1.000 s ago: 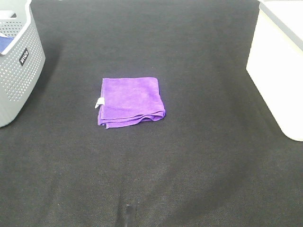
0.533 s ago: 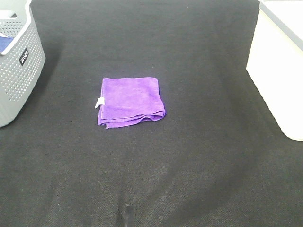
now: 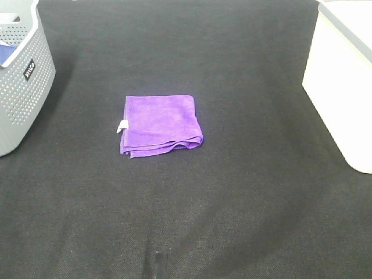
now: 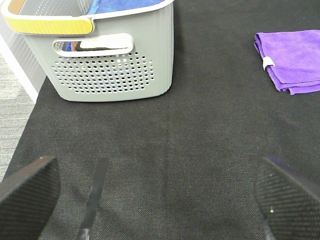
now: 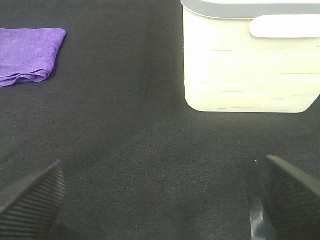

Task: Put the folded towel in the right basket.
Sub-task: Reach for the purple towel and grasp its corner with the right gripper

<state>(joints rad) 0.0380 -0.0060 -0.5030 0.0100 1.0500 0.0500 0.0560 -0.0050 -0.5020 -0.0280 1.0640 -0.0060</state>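
The folded purple towel [image 3: 161,125] with a small white tag lies flat on the black cloth, left of the middle. It also shows in the left wrist view [image 4: 291,66] and in the right wrist view [image 5: 29,54]. The white right basket [image 3: 343,75] stands at the right edge, and the right wrist view shows it too [image 5: 250,60]. My left gripper [image 4: 155,200] is open and empty, well short of the towel. My right gripper [image 5: 160,205] is open and empty, in front of the white basket. Neither gripper shows in the exterior view.
A grey perforated basket [image 3: 23,75] with blue cloth inside stands at the left edge; it also shows in the left wrist view [image 4: 105,55]. The black cloth [image 3: 232,203] covers the table. Its left border and grey floor show in the left wrist view [image 4: 15,110].
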